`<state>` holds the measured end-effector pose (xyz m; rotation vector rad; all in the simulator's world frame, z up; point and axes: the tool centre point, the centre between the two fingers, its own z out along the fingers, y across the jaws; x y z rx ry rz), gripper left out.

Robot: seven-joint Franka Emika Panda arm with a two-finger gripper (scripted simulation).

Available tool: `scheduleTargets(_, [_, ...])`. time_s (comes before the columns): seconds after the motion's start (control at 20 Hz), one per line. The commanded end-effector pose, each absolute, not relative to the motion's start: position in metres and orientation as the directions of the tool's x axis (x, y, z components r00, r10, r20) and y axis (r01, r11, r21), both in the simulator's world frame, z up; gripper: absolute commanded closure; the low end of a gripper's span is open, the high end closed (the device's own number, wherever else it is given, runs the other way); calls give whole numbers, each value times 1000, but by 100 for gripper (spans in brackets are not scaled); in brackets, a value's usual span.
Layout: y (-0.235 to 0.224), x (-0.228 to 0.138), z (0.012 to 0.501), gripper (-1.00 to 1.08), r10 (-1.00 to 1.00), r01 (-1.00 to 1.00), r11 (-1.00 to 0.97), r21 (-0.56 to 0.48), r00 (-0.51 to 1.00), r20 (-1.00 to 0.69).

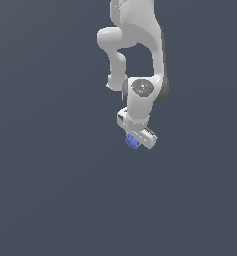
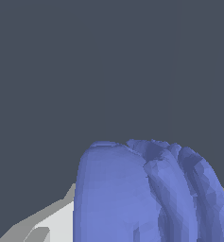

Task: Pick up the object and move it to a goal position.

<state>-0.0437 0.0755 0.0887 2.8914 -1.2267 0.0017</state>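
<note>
A white robot arm (image 1: 140, 45) reached down from the top of the exterior view against a plain dark grey-blue background, and at its lower end the white gripper (image 1: 135, 140) had a small blue-violet knobbly lump, the object (image 1: 132, 141), tucked at its tip. The object sat just below the centre of the exterior view, slightly to that view's right, pressed against the underside of the gripper body and mostly hidden by it. It appeared to be clamped between the fingers, which would be why it stayed with the hand instead of lying apart from it; the fingers themselves were too small and too covered to make out in that view, so the grip is a judgement rather than something plainly shown. In the wrist view the object (image 2: 146, 194) filled the lower half of the picture as a ridged, lobed blue mass, very near the camera, with pale grey parts of the gripper (image 2: 52, 222) showing at either side of it, which fits a lump held right at the hand. Holding it so close would let the arm carry it toward the goal, though no goal marker showed in either view. The arm hung in a folded pose: its upper links curved from the top, the round wrist joint (image 1: 142, 88) faced the camera, and the hand below it was tilted, its long side slanting down toward the exterior view's right.
</note>
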Motion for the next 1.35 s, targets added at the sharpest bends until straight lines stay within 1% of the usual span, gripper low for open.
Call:
scheduleTargets(0.0, [97,-33,101,108,-719,-719,-695,1,695,2])
scheduleTargets(0.35, [155,-1,135,108,-719,-719,-695,1,695,2])
scheduleTargets(0.6, [183,15,150,108,-719,-719,-695,0,695,1])
scheduleTargets(0.95, [204,29,162,108,-719,-719,-695,0,695,0])
scheduleTargets(1.3, [210,33,165,108,-719,-719,-695,0,695,0])
